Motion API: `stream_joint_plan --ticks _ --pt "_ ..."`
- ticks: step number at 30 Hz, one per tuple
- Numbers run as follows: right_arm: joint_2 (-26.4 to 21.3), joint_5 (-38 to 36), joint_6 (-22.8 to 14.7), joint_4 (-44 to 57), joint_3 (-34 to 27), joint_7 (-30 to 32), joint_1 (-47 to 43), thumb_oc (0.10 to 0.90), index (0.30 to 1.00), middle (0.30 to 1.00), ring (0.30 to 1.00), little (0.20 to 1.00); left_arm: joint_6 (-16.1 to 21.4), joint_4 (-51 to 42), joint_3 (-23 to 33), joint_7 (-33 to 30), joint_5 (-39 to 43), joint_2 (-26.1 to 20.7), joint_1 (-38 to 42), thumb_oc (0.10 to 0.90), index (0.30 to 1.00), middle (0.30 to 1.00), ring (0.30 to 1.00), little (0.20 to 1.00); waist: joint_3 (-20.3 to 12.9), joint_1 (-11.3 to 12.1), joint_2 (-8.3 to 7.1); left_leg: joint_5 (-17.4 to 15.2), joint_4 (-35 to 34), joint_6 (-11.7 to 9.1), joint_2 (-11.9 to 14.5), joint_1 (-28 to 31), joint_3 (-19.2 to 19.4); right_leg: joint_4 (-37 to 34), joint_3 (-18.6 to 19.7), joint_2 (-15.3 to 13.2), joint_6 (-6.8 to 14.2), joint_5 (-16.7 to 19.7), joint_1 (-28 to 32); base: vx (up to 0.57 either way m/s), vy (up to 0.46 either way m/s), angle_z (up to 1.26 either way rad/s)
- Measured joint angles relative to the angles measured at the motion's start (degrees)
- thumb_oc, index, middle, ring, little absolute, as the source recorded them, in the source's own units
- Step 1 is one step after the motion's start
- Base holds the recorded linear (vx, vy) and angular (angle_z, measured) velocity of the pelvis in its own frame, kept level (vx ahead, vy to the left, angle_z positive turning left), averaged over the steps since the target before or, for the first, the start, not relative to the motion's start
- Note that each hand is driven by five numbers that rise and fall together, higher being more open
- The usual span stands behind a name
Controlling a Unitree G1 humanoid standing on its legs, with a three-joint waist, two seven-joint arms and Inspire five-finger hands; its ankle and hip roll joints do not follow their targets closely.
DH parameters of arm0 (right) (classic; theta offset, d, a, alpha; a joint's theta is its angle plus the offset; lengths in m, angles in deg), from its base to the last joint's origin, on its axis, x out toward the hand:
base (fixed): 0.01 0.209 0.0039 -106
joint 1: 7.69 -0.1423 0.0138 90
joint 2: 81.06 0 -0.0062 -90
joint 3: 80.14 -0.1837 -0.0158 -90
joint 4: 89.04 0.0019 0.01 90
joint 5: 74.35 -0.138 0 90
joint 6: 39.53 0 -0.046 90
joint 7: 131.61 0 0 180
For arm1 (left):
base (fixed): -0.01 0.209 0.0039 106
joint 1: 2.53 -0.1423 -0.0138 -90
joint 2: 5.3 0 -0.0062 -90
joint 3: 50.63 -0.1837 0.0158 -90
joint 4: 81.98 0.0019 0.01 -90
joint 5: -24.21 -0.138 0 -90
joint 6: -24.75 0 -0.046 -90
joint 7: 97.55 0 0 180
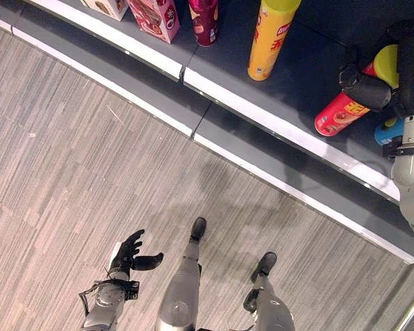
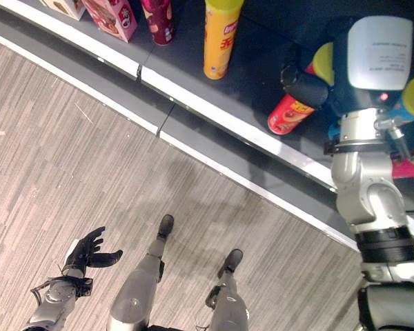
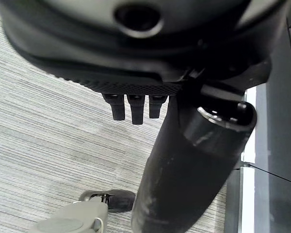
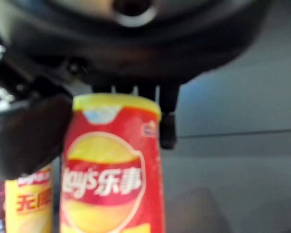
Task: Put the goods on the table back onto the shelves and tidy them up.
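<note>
The red crisp can (image 4: 111, 170) was held in the right hand (image 2: 316, 77), with the fingers and thumb curled round its upper part just below the yellow lid; the can was seen upright above the dark shelf (image 1: 290, 89), its base near the white front edge (image 1: 276, 123). Just beside the wrist, a blue can (image 1: 388, 129) with a yellow lid was seen on the shelf, partly hidden by the arm. Further along the shelf, a yellow crisp can (image 1: 269, 40) was stood upright near the front edge, and beyond it a dark red can (image 1: 204, 21), a pink carton (image 1: 154, 17) and a pale box (image 1: 105, 6) were lined up toward the shelf's far left end. The left hand (image 1: 132, 254) was held low over the grey wood-patterned floor (image 1: 62, 158), well apart from the shelf, its fingers loosely spread and nothing held.
</note>
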Motion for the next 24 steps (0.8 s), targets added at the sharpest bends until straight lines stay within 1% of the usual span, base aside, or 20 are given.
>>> stream_joint_plan --ticks 7,10,14,18,24 --pt "0.0 0.0 0.4 -3.8 0.1 0.3 -0.2 0.400 0.300 0.300 0.300 0.300 0.1 0.1 0.0 0.0 0.0 0.0 0.0 0.800 0.900 0.900 0.900 0.900 0.0 0.0 0.17 0.2 0.0 0.2 -0.7 -0.8 0.0 0.0 0.0 -0.6 0.1 0.1 -0.8 0.00 0.000 0.00" --pt "0.0 0.0 0.8 -5.7 0.1 1.5 -1.9 0.400 0.300 0.300 0.300 0.300 0.3 0.0 0.0 0.0 0.0 -0.1 0.0 0.800 0.900 0.900 0.900 0.900 -0.1 0.0 0.78 0.2 0.0 0.3 -0.8 -1.0 0.0 0.0 0.0 -0.7 0.2 0.1 -0.9 0.00 0.000 0.00" --pt "0.0 0.0 1.1 -6.3 0.1 2.3 -2.2 0.400 0.300 0.300 0.300 0.300 0.4 0.0 0.0 0.0 0.0 -0.1 0.0 0.800 0.900 0.900 0.900 0.900 -0.2 0.0 1.17 0.2 0.0 0.3 -0.8 -1.1 0.0 0.0 -0.1 -0.7 0.2 0.1 -1.0 0.00 0.000 0.00" --pt "-1.1 -0.1 1.2 -6.9 0.1 3.5 -2.7 0.400 0.300 0.300 0.300 0.300 0.5 0.0 -0.1 0.0 0.0 -0.1 0.0 0.800 0.900 0.900 0.900 0.900 -0.3 0.0 1.47 0.3 0.0 0.4 -0.8 -1.9 0.0 0.0 0.0 -0.8 0.3 0.2 -1.8 0.00 0.000 0.00" --pt "-1.1 0.0 1.7 -7.0 0.1 3.5 -3.0 0.400 0.300 0.300 0.300 0.300 0.5 0.0 -0.1 0.0 0.0 -0.1 0.0 0.800 0.900 0.900 0.900 0.900 -0.4 0.0 1.56 0.3 0.0 0.4 -0.9 -1.9 0.0 0.0 0.0 -0.8 0.3 0.2 -1.8 0.00 0.000 0.00"
